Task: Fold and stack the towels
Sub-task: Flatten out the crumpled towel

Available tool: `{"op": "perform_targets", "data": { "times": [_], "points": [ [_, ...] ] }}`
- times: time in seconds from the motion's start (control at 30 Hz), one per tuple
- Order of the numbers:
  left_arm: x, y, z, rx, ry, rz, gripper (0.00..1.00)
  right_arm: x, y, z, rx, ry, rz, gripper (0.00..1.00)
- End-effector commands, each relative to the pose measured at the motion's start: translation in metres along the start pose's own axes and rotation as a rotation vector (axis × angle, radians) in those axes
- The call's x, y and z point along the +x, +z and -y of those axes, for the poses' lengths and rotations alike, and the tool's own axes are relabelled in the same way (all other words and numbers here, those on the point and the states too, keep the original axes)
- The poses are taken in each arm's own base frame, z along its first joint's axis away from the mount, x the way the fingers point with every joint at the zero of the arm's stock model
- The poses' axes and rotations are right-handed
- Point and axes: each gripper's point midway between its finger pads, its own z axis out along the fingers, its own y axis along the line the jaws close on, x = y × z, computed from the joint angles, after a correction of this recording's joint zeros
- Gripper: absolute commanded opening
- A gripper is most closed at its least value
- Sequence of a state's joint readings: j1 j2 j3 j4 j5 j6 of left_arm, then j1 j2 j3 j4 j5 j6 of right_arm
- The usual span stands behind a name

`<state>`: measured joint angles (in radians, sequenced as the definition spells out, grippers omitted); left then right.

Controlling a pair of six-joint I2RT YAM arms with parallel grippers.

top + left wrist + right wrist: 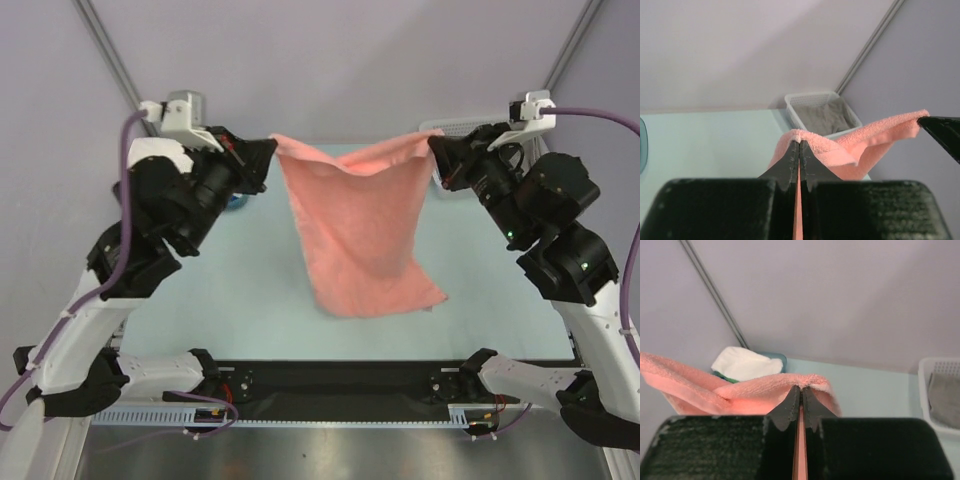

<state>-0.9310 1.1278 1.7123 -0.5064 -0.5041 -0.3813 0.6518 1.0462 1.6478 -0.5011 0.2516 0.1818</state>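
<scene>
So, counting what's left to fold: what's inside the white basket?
A crumpled grey towel lies in the basket. Anything beneath it is hidden; the pink towel covers the near edge.

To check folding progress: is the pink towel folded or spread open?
Spread open, not folded: the pink towel hangs as one loose sheet, each upper corner pinched in an arm's shut jaws.
</scene>
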Motion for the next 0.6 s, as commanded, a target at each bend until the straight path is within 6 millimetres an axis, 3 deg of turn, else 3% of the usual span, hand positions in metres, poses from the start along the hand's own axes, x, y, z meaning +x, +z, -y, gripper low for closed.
{"op": "perform_targets", "data": {
  "times": [0.0,0.07,0.27,0.37,0.57],
  "points": [
    [-0.045,-0.019,0.011,0.062,0.071,0.055,0.00,-0.043,-0.007,-0.022,-0.098,-0.034,0.102,0.00],
    [-0.073,-0.028,0.016,0.084,0.078,0.107,0.00,-0.065,-0.010,-0.031,-0.133,-0.039,0.150,0.00],
    [-0.116,-0.047,0.029,0.148,0.098,0.181,0.00,-0.126,-0.033,-0.052,-0.226,-0.030,0.297,0.00],
    [-0.139,-0.058,0.032,0.169,0.095,0.235,0.00,-0.148,-0.041,-0.060,-0.265,-0.026,0.350,0.00],
    [-0.161,-0.072,0.037,0.216,0.089,0.304,0.00,-0.170,-0.052,-0.068,-0.309,-0.018,0.419,0.00]
  ]
}}
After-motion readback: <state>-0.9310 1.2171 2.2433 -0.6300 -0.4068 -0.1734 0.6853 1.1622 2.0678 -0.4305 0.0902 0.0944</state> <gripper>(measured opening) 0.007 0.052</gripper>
